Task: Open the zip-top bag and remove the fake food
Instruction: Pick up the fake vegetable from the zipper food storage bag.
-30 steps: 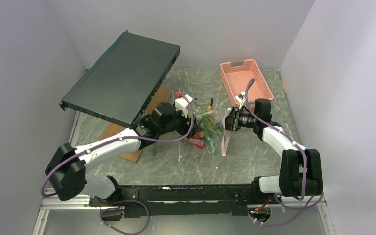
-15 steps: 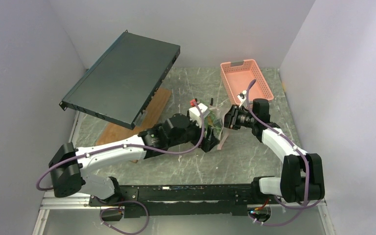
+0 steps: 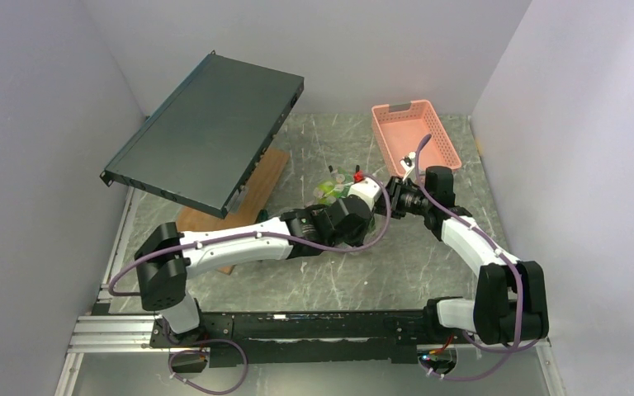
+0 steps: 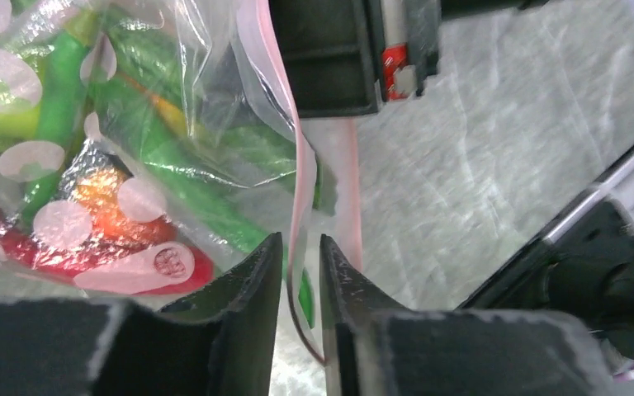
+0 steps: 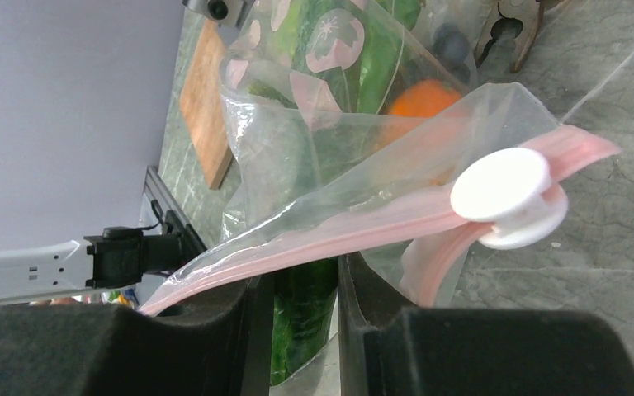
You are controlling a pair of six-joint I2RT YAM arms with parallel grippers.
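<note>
The zip-top bag [image 3: 332, 191] sits near the middle of the surface [image 3: 314, 280], between the two pincers. The right pincer [image 5: 304, 276] meets it from 3 o'clock in the top view and is clamped on a cucumber in the mouth. In the left wrist view the pale pink zip strip [image 5: 363, 227] runs straight out from under that pincer's dark fingers. A white slider [image 5: 508, 198] sits on the strip, apart from that grip and toward the strip's far end. The left pincer [image 4: 301, 243] comes in from about 9 o'clock. Its fingers [image 4: 248, 289] stand narrowly apart with the strip running down between them; whether they actually pinch it cannot be told. What shows of the fake food [image 4: 173, 165] is inside the bag: green cucumbers, a red piece [image 4: 202, 266] and an orange piece [image 5: 417, 103] are seen through the plastic. Pliers [image 5: 508, 29] lie on the surface just beyond the bag. A pink basket [image 3: 382, 132] stands at 1 o'clock from the bag. A tilted dark flat panel [image 3: 206, 132] stands at 10 o'clock, and a wooden board [image 3: 252, 186] lies at 9 o'clock, partly beneath the panel.
</note>
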